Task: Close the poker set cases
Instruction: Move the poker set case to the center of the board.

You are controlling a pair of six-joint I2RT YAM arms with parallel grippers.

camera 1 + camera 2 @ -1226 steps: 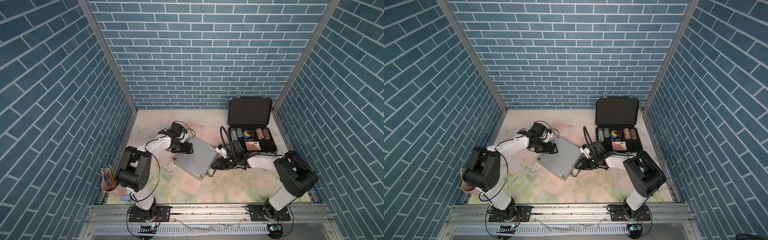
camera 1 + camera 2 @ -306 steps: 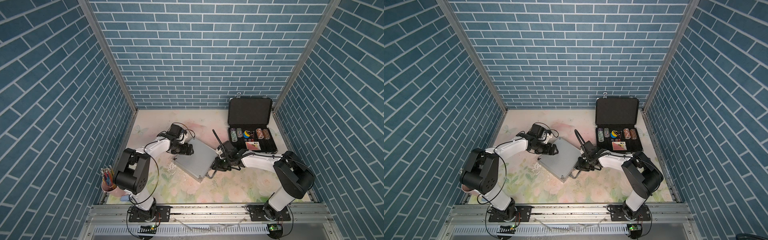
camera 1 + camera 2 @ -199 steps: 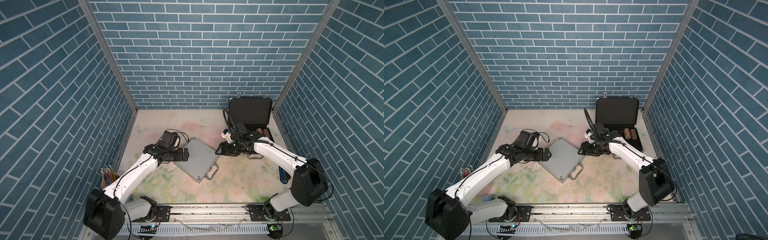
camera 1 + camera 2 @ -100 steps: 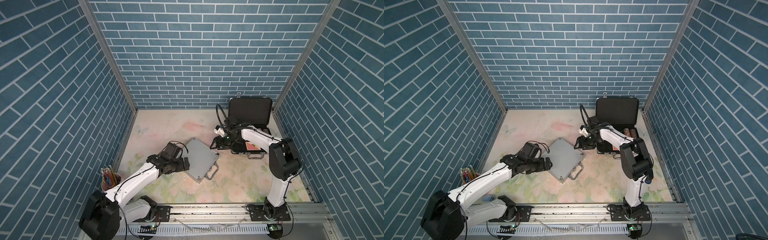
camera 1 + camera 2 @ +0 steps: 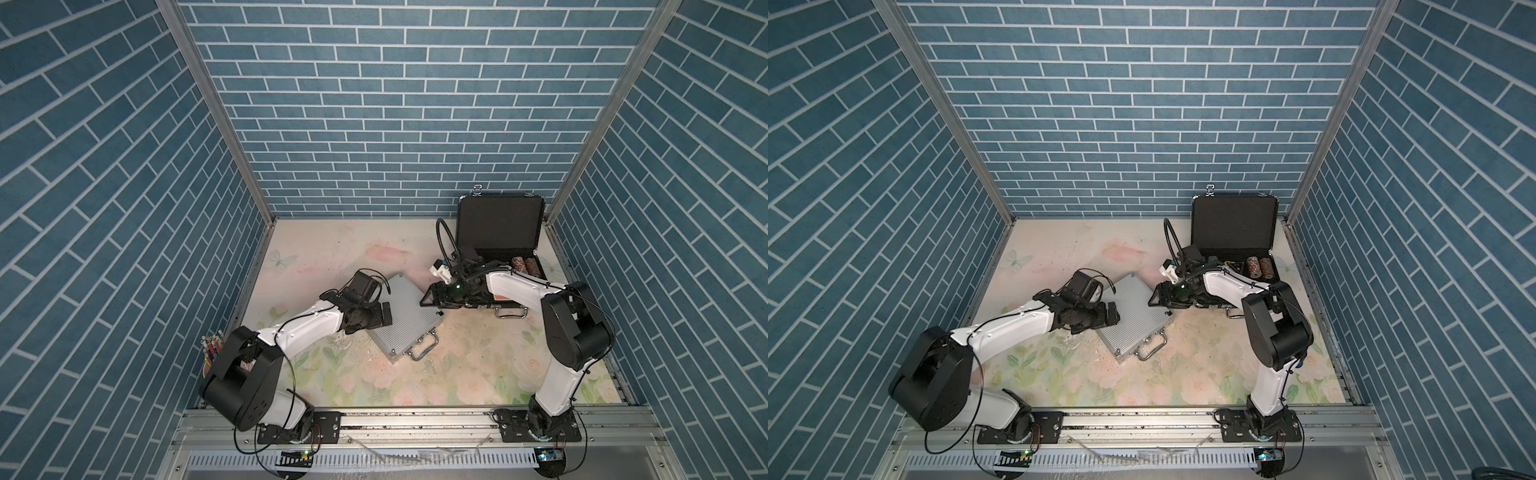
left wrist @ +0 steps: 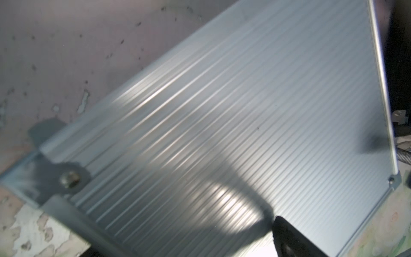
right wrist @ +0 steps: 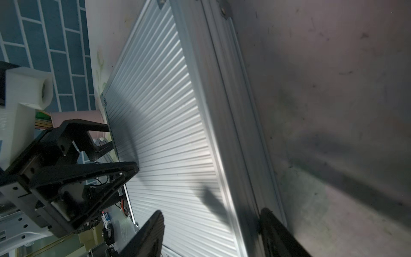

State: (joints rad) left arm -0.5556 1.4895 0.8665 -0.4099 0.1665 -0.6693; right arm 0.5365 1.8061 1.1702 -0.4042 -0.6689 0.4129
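Silver ribbed case (image 5: 409,309) lies shut and flat at the middle of the desk (image 5: 457,374), set on a slant with its handle towards the front; the black case (image 5: 498,224) stands at the back right with its lid upright, chip stacks (image 5: 523,264) showing in its tray. The left arm stretches low from its front base, elbow bent, and its pincer (image 5: 384,318) hangs over the silver case's left edge, jaws wide apart; one finger (image 6: 287,238) shows above the ribs in the left wrist view. The right arm folds up at the shoulder, forearm reaching left across the black case's front; its pincer (image 7: 213,233) straddles the silver case's far right edge, jaws apart, clamped on nothing. Against half a second ago, the left pincer has slid up onto the case and the right has dropped closer; both cases lie as before.
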